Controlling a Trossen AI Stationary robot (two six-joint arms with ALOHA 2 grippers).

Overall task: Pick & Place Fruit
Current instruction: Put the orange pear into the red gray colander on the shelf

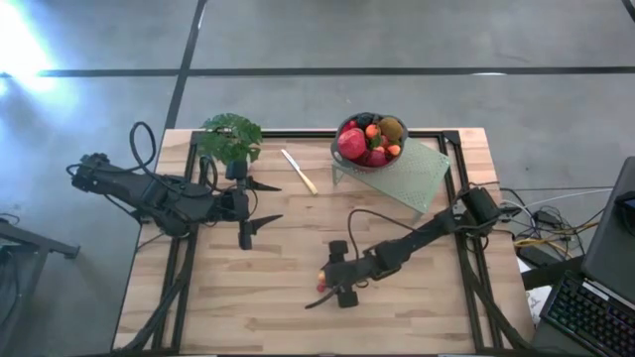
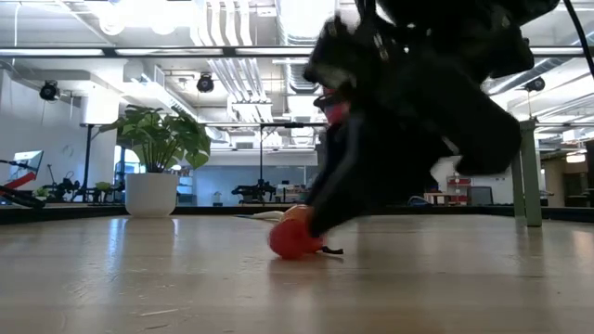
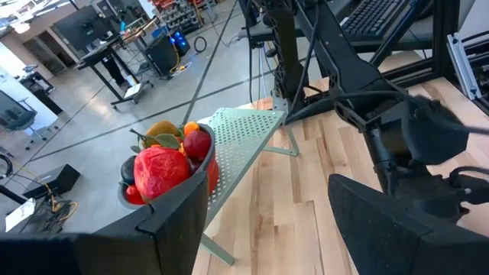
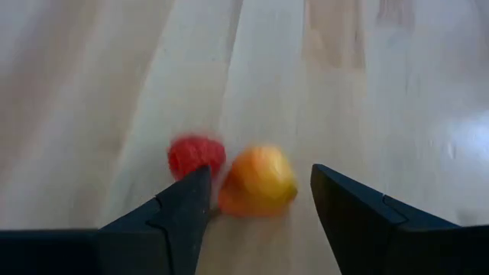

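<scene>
Pale planked wood forms the table (image 1: 278, 297), where 2 small rounded fruits lie touching near its front edge: a red berry (image 4: 195, 156) and a smooth orange-yellow piece (image 4: 258, 182). Low over them, the right gripper (image 4: 258, 200) has its 2 dark wedge-shaped fingers parted around the orange-yellow piece, neither visibly touching it. Further back, a dark bowl (image 1: 340, 154) heaped with glossy fruit (image 1: 369, 139) sits on a perforated green rack (image 1: 417, 178), and the left gripper (image 1: 266, 203) waits with jaws apart and empty beside the leafy plant (image 1: 230, 137).

The wooden bench (image 1: 248, 297) carries a potted plant (image 1: 231, 139), a pale knife (image 1: 299, 172) and a green perforated stand (image 1: 412, 174). Two small fruits (image 4: 229, 172), red and orange, lie touching on it.
</scene>
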